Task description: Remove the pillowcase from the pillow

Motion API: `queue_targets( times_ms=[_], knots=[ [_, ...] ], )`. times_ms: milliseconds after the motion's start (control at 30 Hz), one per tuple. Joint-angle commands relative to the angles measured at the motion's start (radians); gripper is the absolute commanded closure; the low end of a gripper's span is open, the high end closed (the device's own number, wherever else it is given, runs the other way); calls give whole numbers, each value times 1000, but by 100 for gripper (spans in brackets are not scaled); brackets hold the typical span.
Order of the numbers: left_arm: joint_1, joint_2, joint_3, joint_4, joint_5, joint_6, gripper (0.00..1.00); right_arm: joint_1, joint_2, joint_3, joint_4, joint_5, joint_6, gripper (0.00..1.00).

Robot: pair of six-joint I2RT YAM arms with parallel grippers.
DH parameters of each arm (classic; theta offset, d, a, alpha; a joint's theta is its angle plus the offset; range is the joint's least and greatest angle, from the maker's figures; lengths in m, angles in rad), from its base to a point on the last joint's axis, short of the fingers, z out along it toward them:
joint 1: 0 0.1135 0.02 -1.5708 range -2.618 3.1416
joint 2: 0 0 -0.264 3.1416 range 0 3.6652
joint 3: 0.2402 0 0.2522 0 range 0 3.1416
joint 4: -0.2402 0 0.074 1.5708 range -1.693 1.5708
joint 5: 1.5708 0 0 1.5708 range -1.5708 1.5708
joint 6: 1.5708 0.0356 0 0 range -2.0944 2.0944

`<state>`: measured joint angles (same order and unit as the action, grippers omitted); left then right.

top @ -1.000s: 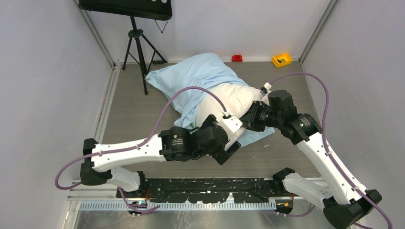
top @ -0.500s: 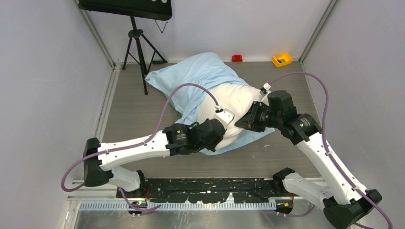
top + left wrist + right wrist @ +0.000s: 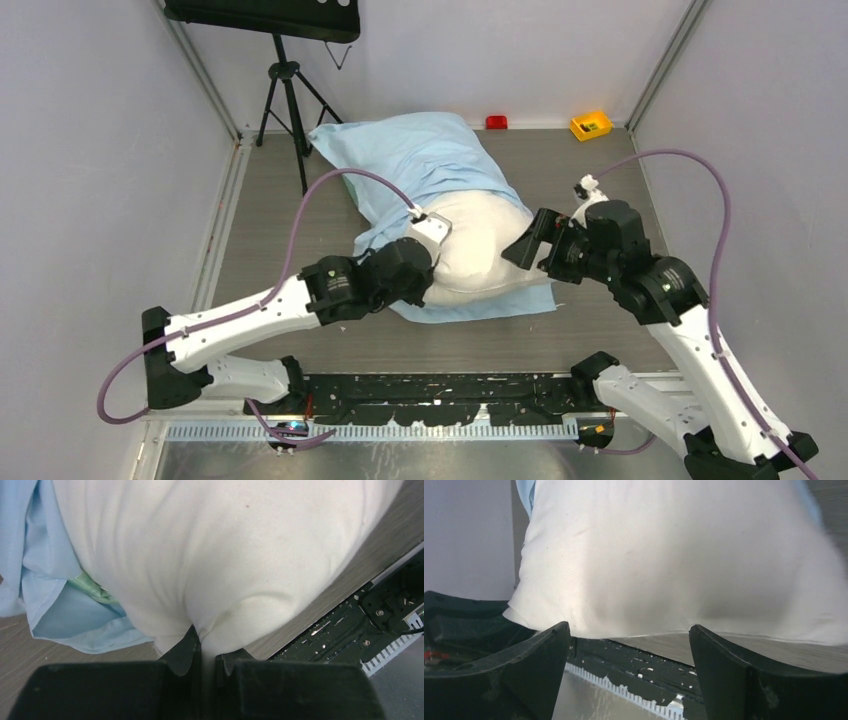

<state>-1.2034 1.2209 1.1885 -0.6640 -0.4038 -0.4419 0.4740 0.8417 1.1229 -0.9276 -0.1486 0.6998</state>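
The white pillow (image 3: 478, 245) lies mid-table, its near half bare, its far half inside the light-blue pillowcase (image 3: 420, 155). My left gripper (image 3: 432, 290) is at the pillow's near left corner, shut on a pinch of the white fabric; in the left wrist view the pillow (image 3: 225, 555) bulges right above the closed left gripper (image 3: 205, 650), with the pillowcase (image 3: 65, 615) and its mint-green inner edge to the left. My right gripper (image 3: 527, 245) stands open at the pillow's right side, apart from it. In the right wrist view the pillow (image 3: 674, 555) fills the frame above the wide-open right gripper (image 3: 629, 640).
A black tripod (image 3: 290, 100) stands at the back left. A small red object (image 3: 496, 122) and a yellow box (image 3: 590, 125) sit along the back wall. The black mounting rail (image 3: 430, 395) runs along the near edge.
My left gripper closed on the pillow's near corner and shifted left and away. My right gripper let go, opened wide and drew back to the right. The pillow and pillowcase stayed roughly where they were.
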Motion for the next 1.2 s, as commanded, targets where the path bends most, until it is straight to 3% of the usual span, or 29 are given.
queue_targets(
  times_ms=[0, 200, 500, 733, 833, 933, 1167],
  knots=[
    [116, -55, 25, -26, 39, -32, 100, -4, -66, 74, -66, 210, -68, 7],
    [218, -127, 87, -47, 61, -4, 100, -4, -183, 28, -99, 381, -83, 7],
    [248, -181, 237, -137, 40, 45, 100, -4, -335, -126, -43, 508, -45, 8],
    [248, -258, 279, -141, 36, 39, 100, -4, -350, -271, 67, 302, -30, 11],
    [248, -278, 298, -155, 13, 38, 100, -4, -384, -373, 215, 176, -12, 13],
    [248, -288, 313, -179, -29, 39, 100, -4, -386, -510, 430, -60, 44, 12],
    [248, -307, 314, -182, -35, 38, 100, -3, -232, -662, 810, -155, 79, 16]
  ],
)
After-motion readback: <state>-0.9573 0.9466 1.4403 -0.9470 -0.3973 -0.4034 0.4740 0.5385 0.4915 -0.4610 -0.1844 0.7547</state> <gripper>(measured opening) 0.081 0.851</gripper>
